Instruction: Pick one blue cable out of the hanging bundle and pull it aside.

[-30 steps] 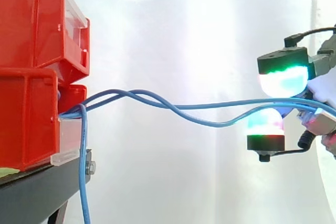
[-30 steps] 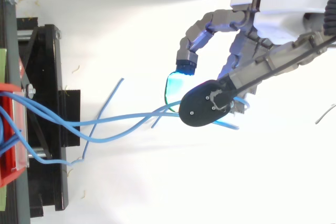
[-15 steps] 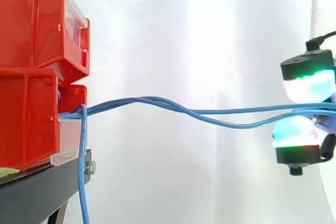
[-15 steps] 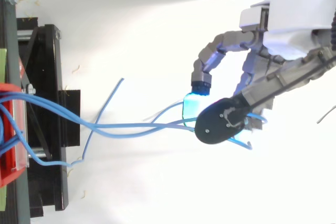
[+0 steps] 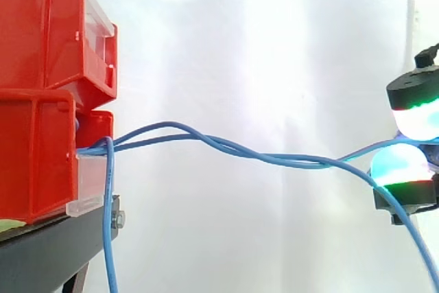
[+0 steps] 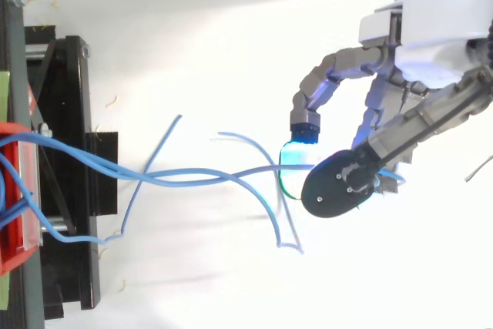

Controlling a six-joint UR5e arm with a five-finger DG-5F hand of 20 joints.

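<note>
blue cable (image 5: 274, 158) pinched in robot hand (image 6: 333, 82), far end @ red bins (image 5: 41, 101)

My hand (image 6: 337, 81) sits well right of the bins (image 5: 41, 87) stacked on the stand (image 5: 48, 252), a cable (image 6: 266, 168) running from the bins across to between my fingertips (image 5: 405, 167).

robot hand (image 6: 427, 59) at right, fingertips (image 5: 401, 166) pinched together

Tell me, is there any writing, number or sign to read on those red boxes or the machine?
None can be read. No print shows on the stacked red plastic bins, their clear front label strip, the black metal stand, the thin blue cable or the robot's hand pinching it.
</note>
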